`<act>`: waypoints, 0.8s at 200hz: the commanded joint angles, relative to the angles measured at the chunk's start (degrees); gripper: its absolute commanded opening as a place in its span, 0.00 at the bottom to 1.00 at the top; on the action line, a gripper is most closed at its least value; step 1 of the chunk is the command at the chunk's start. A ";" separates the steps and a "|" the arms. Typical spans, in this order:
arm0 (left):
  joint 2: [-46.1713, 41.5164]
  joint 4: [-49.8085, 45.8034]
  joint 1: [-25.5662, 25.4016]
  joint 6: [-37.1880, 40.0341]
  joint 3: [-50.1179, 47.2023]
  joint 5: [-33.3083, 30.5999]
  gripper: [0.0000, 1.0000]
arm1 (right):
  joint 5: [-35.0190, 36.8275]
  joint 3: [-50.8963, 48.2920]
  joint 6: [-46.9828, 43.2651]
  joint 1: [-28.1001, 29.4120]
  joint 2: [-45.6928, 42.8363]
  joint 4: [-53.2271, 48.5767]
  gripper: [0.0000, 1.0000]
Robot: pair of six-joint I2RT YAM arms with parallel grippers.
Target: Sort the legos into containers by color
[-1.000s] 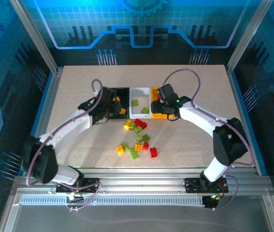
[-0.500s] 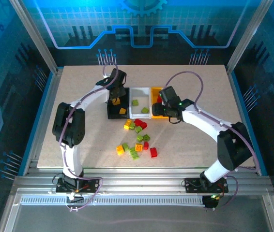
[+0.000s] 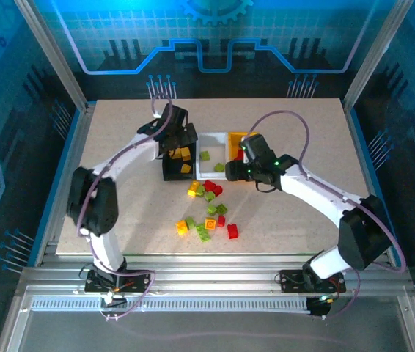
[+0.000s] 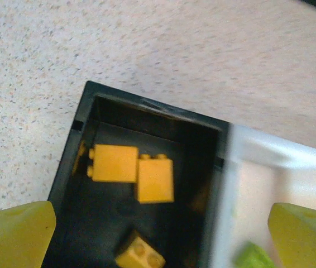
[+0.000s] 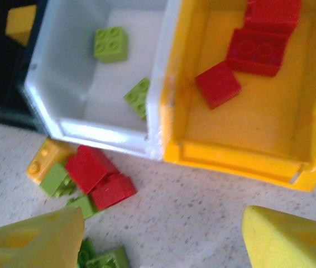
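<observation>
While left gripper (image 4: 161,226) and right gripper (image 5: 162,223) gape empty, markings on legos (image 5: 261,51) seem unreadable.

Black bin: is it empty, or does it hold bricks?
Not empty. The black bin holds three yellow-orange bricks lying on its floor, as the left wrist view shows.

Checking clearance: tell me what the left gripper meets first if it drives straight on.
Probably the yellow brick in the black bin under the left gripper; depth is unclear.
</observation>
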 commanded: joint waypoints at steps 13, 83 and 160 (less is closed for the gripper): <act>-14.72 4.95 -5.85 -1.09 -9.08 3.88 0.99 | -4.77 -3.00 -3.71 5.24 -1.18 -2.74 0.76; -36.57 6.09 -14.18 -6.67 -35.12 2.60 0.99 | -3.77 -2.56 -6.22 15.58 7.48 3.05 0.63; -50.38 -1.00 -13.91 -9.38 -45.93 -2.23 0.99 | 0.23 3.51 -6.98 18.05 18.78 1.15 0.47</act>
